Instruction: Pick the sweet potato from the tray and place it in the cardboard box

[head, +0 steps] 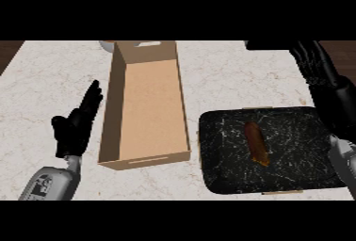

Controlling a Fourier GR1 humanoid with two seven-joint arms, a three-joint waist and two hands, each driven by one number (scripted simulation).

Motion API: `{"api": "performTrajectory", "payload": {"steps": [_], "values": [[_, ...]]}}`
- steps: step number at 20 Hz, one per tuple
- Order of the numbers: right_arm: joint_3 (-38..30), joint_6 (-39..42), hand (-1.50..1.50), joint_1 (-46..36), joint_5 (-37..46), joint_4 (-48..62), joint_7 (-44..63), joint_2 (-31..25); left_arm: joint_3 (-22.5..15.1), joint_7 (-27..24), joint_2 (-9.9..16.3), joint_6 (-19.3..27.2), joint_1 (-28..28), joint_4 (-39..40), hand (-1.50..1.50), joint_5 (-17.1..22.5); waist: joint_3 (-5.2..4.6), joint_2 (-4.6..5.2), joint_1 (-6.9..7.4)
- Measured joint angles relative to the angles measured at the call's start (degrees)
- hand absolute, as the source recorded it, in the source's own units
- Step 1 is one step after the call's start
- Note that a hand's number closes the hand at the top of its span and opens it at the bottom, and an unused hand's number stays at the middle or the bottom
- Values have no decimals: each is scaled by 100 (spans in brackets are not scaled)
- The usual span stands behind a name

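Brown and long, the sweet potato [256, 143] lies inside the dark marbled tray [222, 160], roughly at its middle, running from the tray's far side toward its near side. Nothing touches it. The tray sits at the near right corner of the worktop [236, 75], and the cardboard box [111, 113] stands just beside it on the left, its long side running from the far edge toward the near edge of the worktop, flap raised at the far end. Nothing shows inside the box.

By this showing the task has hardly begun: the pick is not yet made, and the carry and the placing are all left to do.

Right hand [311, 54] is above the far right corner of the worktop, beyond the tray and well apart from the sweet potato; its fingers look relaxed and hold nothing. Left hand [76, 124] rests left of the box, fingers straight and pointing away, holding nothing.

Counted: one sweet potato, one tray, one box, two hands. A pale rounded thing [109, 45] peeks out behind the box's far end; I cannot tell what it is.
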Motion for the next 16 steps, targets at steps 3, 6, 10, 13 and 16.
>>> {"api": "performTrajectory", "payload": {"steps": [3, 6, 10, 13, 16], "values": [[251, -337, -150, -268, 512, 16, 350, 210, 8, -2, 118, 16, 145, -105, 0, -187, 0, 52, 85], [726, -800, -150, -611, 1240, 131, 933, 443, 60, -59, 382, 46, 349, -144, 0, -415, -6, 75, 190], [810, -1625, -150, -460, 2611, 619, 1556, -58, 125, -24, 511, 70, 535, -105, 0, -472, -54, 65, 110], [902, -2502, -150, -244, 3272, 726, 1851, 365, 142, -80, 532, 41, 702, -87, 0, -492, -26, 82, 110], [1046, -2684, -150, -104, 3905, 487, 2301, 459, 221, -172, 564, -37, 903, -159, 0, -506, -12, 86, 104]]}}
